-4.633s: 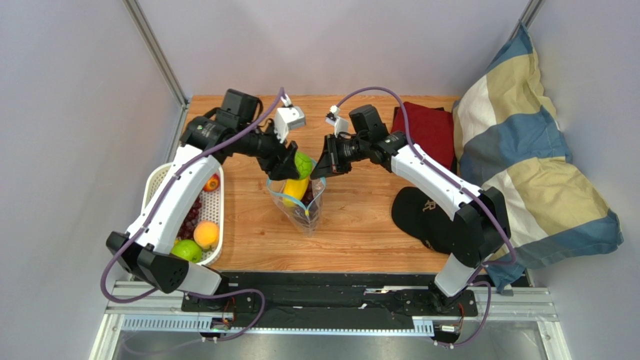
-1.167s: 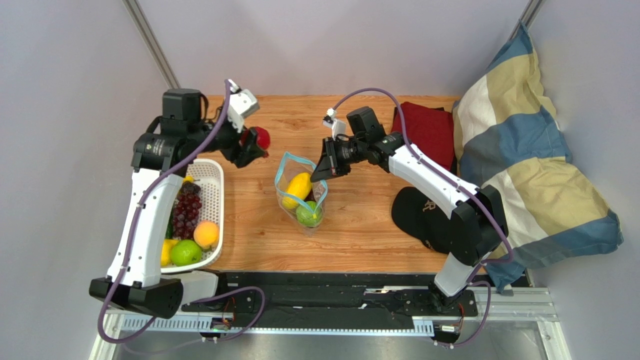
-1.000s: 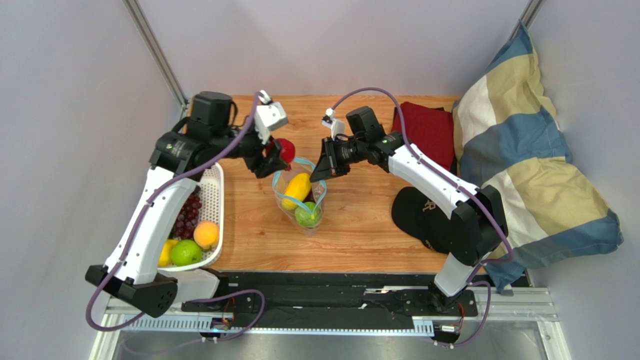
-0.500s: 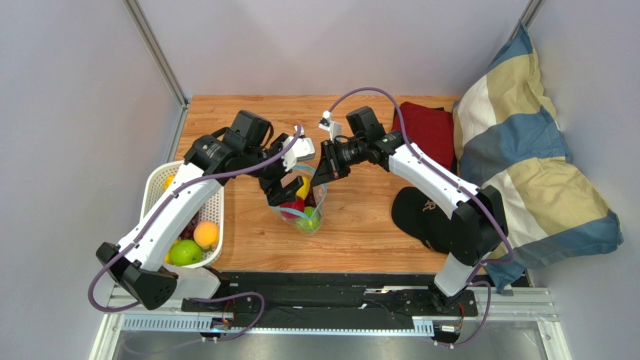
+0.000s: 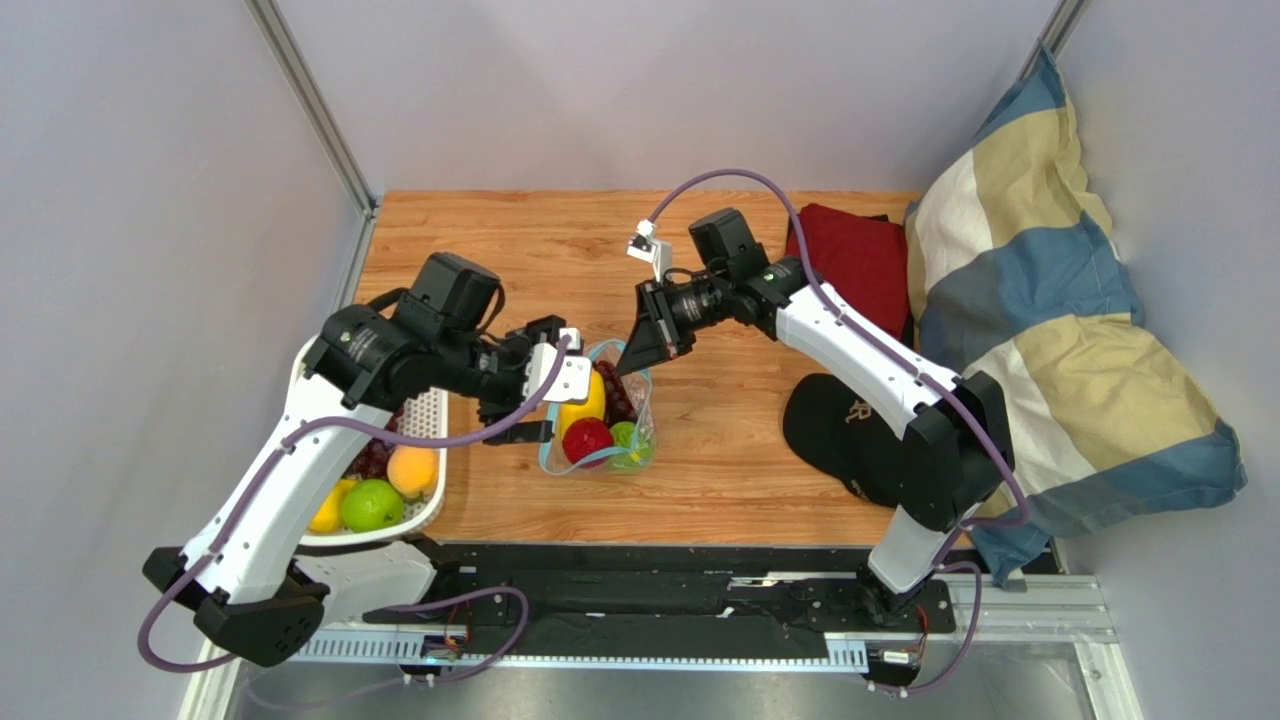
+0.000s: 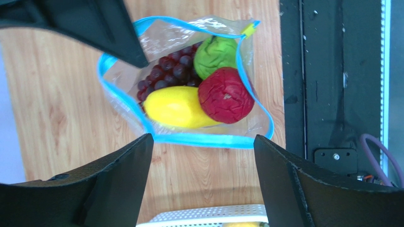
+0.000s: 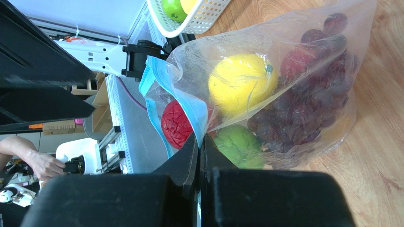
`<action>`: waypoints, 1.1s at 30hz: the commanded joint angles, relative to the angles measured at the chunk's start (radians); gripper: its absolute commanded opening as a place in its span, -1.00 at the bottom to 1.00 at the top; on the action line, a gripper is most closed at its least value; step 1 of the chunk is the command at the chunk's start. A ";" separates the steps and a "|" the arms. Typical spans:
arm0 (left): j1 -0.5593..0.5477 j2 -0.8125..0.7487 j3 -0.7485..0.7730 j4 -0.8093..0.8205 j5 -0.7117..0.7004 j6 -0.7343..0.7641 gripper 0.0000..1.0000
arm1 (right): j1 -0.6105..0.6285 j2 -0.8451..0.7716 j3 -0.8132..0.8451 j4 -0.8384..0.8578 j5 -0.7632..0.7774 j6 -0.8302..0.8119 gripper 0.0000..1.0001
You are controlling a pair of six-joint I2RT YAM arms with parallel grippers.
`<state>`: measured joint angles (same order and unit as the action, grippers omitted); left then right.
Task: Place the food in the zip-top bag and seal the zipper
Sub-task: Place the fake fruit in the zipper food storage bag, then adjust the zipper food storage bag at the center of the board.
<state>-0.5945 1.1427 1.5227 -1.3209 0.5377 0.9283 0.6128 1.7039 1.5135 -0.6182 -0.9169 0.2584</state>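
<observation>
You had the left gripper (image 6: pixel 203 140) spread wide and empty over the clear crinkly zip-top bag (image 5: pixel 619 405), just right of the white slatted basket (image 5: pixel 433 425). The right wrist view confirmed the right gripper (image 7: pixel 199 142) pinching the bag's light blue zipper (image 7: pixel 195 118). A wrinkled red cabbage (image 6: pixel 225 95) and a yellow fruit (image 6: pixel 175 108) lay inside.

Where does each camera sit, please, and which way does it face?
Top external: above, behind the bases, looking down on the table; both arms show.
Left wrist: above the open zip-top bag, looking down; spread fingers frame it.
Right wrist: low, side-on to the bag; shut fingers pinch its zipper.
All share the red cabbage.
</observation>
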 commanded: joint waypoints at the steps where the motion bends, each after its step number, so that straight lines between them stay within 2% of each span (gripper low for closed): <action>1: -0.054 0.003 -0.054 -0.087 0.039 0.135 0.68 | 0.010 0.016 0.054 0.015 -0.039 -0.022 -1.00; 5: -0.140 -0.052 -0.148 -0.026 0.005 0.167 0.61 | 0.013 0.029 0.062 0.012 -0.036 -0.018 -1.00; 9: -0.246 -0.058 -0.222 -0.021 -0.102 0.221 0.48 | 0.013 0.033 0.066 0.011 -0.034 -0.016 -1.00; 19: -0.268 -0.029 -0.300 0.020 -0.223 0.245 0.25 | 0.013 0.036 0.053 0.011 -0.037 -0.021 -1.00; 25: -0.280 -0.047 -0.377 0.103 -0.274 0.267 0.01 | 0.013 0.039 0.051 0.021 -0.054 -0.015 -1.00; 26: -0.290 -0.047 -0.400 0.114 -0.300 0.274 -0.12 | 0.013 0.040 0.051 0.021 -0.056 -0.012 -1.00; 28: -0.295 -0.052 -0.418 0.161 -0.321 0.284 -0.25 | 0.011 0.039 0.048 0.023 -0.063 -0.016 -1.00; 31: -0.298 -0.052 -0.372 0.186 -0.303 0.244 -0.92 | 0.013 0.042 0.060 0.003 -0.066 -0.037 -1.00; 32: -0.298 -0.043 -0.281 0.167 -0.257 0.210 -1.00 | 0.012 0.049 0.109 -0.017 -0.065 -0.059 -1.00; 33: -0.298 -0.034 -0.218 0.152 -0.227 0.123 -1.00 | 0.013 0.059 0.144 -0.073 -0.065 -0.103 -1.00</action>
<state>-0.8852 1.1110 1.1160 -1.2057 0.2356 1.1641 0.6205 1.7481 1.5356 -0.6384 -0.9447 0.2428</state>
